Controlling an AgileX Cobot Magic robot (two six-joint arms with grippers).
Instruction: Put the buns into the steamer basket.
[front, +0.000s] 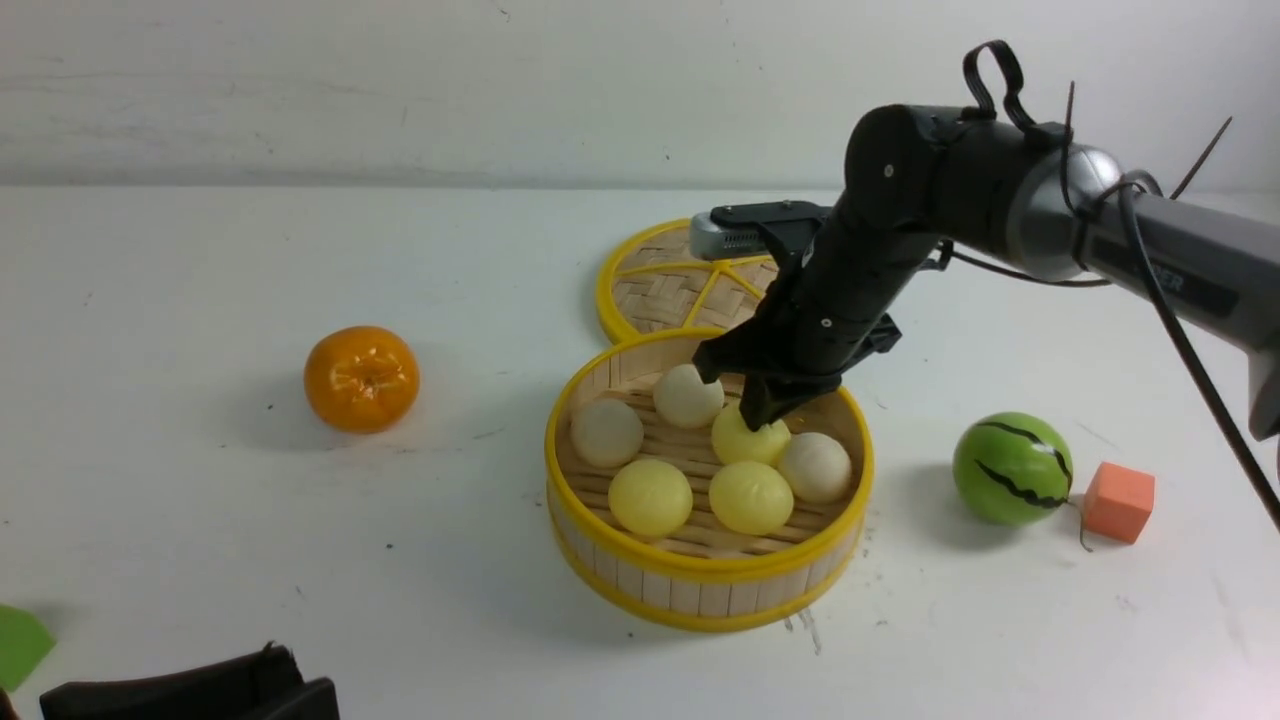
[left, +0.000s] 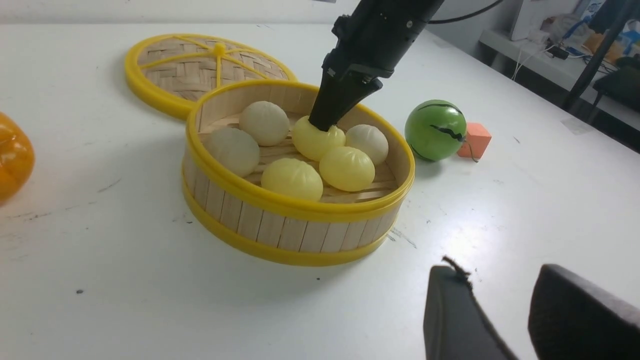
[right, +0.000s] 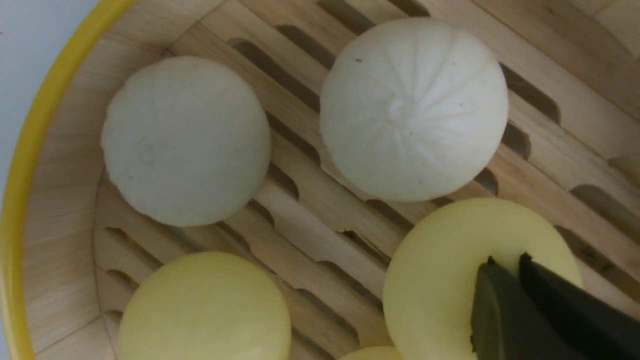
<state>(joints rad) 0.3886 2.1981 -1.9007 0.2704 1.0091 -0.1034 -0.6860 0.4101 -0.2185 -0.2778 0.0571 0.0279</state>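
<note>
The steamer basket (front: 704, 572) (left: 300, 206) sits mid-table with several buns inside, some pale yellow, some beige-white. My right gripper (front: 764, 416) (left: 320, 125) (right: 505, 262) reaches down into it. Its fingertips stand almost together, touching the top of the middle yellow bun (front: 742, 442) (left: 311, 142) (right: 440, 270), which rests on the slatted floor. Two white buns (right: 185, 140) (right: 412, 107) lie just beyond it. My left gripper (left: 500, 280) hangs open and empty over bare table near the front, well away from the basket; its dark body (front: 190, 690) shows at the bottom left.
The woven lid (front: 660, 290) lies flat behind the basket, touching it. An orange (front: 361, 378) is to the left. A green striped ball (front: 1012, 468) and an orange cube (front: 1118, 501) are to the right. A green scrap (front: 20, 645) shows at the left edge.
</note>
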